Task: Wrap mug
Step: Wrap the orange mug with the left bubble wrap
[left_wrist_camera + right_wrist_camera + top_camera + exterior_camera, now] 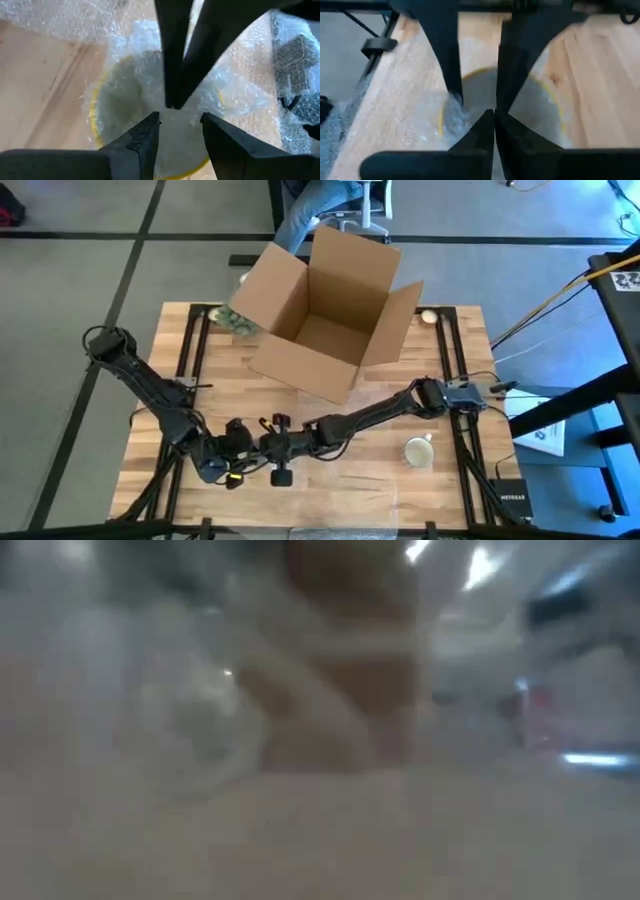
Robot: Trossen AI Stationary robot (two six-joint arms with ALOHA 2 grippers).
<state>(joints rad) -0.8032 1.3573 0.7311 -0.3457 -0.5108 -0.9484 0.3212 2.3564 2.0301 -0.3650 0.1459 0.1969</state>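
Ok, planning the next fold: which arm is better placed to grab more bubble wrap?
Left, probably: the left gripper is open over the mug; the right gripper is pinched shut on the bubble wrap.

We see the table (330,460) bright and sharp from above. The low view is all foggy blur. Bubble wrap (150,65) shines white.
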